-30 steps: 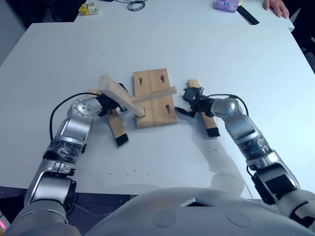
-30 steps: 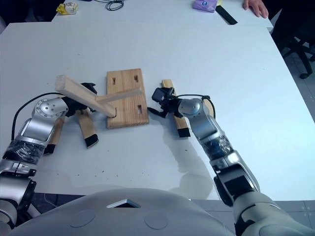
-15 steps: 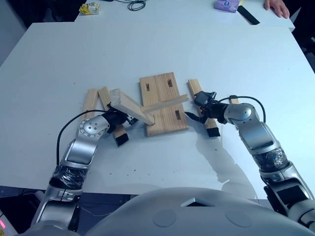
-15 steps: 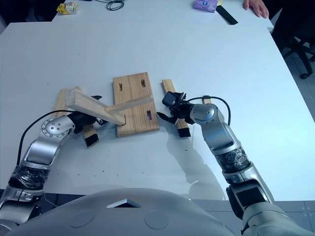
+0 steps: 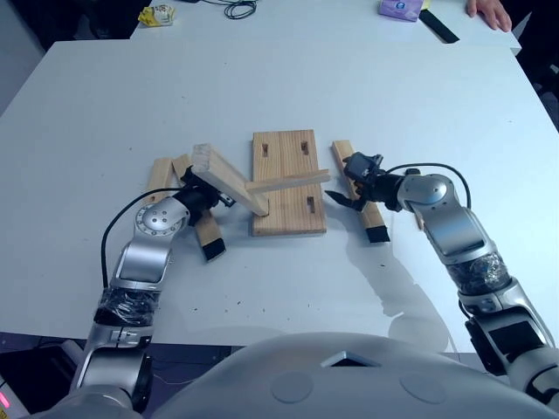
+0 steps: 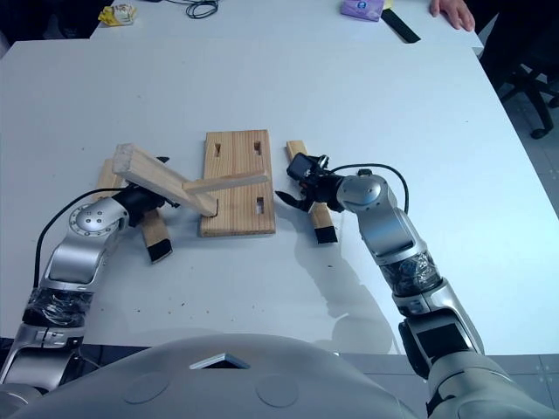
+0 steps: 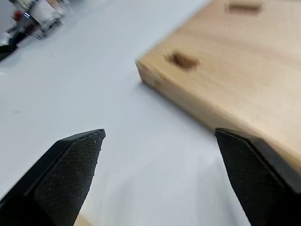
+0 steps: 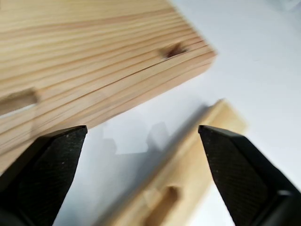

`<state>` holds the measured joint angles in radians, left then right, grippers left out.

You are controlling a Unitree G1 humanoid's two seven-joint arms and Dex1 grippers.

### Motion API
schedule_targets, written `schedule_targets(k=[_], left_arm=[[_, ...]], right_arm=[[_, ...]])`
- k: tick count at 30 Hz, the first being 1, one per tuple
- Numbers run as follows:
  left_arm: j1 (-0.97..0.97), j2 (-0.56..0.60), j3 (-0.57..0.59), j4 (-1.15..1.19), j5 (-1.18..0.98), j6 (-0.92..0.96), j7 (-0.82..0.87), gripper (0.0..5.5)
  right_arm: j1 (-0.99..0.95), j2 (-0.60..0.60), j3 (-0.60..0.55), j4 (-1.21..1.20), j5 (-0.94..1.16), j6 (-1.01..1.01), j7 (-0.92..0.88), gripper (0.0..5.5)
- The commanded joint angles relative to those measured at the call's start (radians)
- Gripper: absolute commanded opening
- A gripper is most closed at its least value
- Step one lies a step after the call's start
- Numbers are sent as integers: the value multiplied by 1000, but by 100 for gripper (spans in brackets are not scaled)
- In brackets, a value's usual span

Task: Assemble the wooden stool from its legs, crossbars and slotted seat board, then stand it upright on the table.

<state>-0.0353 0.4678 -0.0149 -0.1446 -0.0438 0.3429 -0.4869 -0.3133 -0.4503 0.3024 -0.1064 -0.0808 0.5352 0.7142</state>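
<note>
Seat board [image 5: 281, 214] lies flat mid-table [image 5: 288, 78], slots up. The right gripper [image 8: 143, 129] sits just beside its right edge, fingers spread wide with nothing between them, above a loose leg [image 5: 371, 218] lying alongside the board. Left gripper [image 7: 160, 134] is at the board's left side, fingers likewise wide apart over bare table, with the board's corner just ahead. A tilted leg [image 5: 229, 179] with a crossbar [image 5: 293, 182] fixed to it slants up above the left gripper, its lower end at the board's left edge and the crossbar reaching across the board; whether it leans on that gripper is unclear.
</note>
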Motion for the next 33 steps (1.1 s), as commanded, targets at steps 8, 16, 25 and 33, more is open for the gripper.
schedule_targets(k=[8,16,25,33], left_arm=[[-6,-96,324,-170,-205,344,226,433],[36,-210,274,-402,-262,638,338,433],[40,-295,301,-465,-227,892,490,433],[73,-365,289,-542,-208,998,529,433]], right_arm=[[-154,56,-135,196,-1,-115,-180,437],[-195,111,-183,250,1,-143,-297,437],[-208,107,-202,258,2,-150,-311,437],[-177,98,-215,236,4,-142,-325,437]])
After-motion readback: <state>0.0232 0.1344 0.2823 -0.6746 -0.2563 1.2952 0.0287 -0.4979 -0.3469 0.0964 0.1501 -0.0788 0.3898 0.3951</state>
